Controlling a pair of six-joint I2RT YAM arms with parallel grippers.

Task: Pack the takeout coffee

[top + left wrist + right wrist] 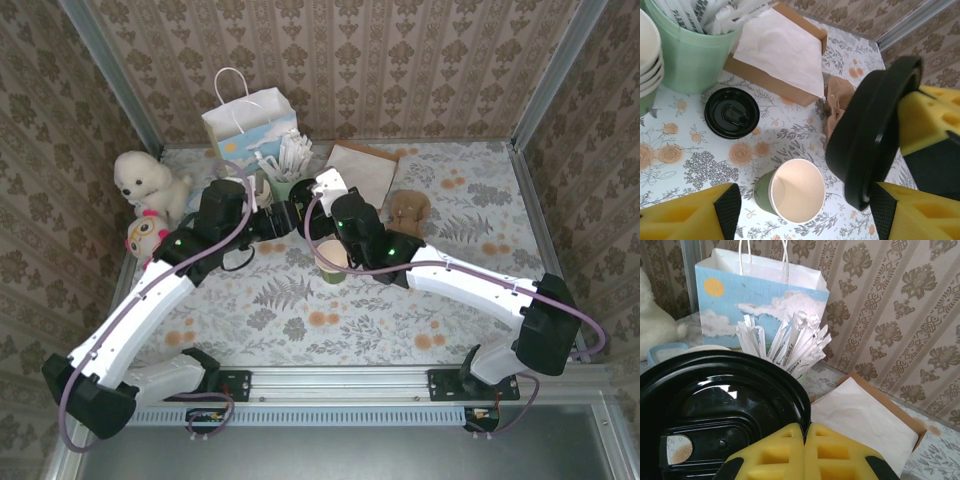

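**A:** Where's the coffee?

**B:** It isn't a finished takeout yet. The green cup [792, 192] stands upright on the table [685, 165], with its mouth open and nothing on top. In the left wrist view its black lid [867, 135] is up off the table at about two o'clock from it.

**A:** Who has the lid?

**B:** The right gripper [805, 432]. Its foam fingers are pressed together on the rim, and the lid hangs nearly on edge rather than flat.

**A:** And the left gripper [804, 202]?

**B:** Its jaws are wide apart and hold nothing. The cup sits ahead of them, framed in the gap and untouched as far as I can tell. From above, the left gripper lies at about ten o'clock of the cup. The right one is at twelve, and closer.

**A:** So what does the next move turn on?

**B:** The tilt, I'd judge. The cup's axis runs straight up while the lid's face looks sideways. The lid has to turn flat and come toward six o'clock, square over the mouth. The left jaws look placed to take the lid.

**A:** Anything around it?

**B:** A second lid [732, 112] lies flat at eleven o'clock of the cup. Beyond that are the mint tub [690, 60] of straws and the napkin box [780, 55]. Seen from overhead, the paper bag [250, 122] stands at the back, about eleven o'clock.
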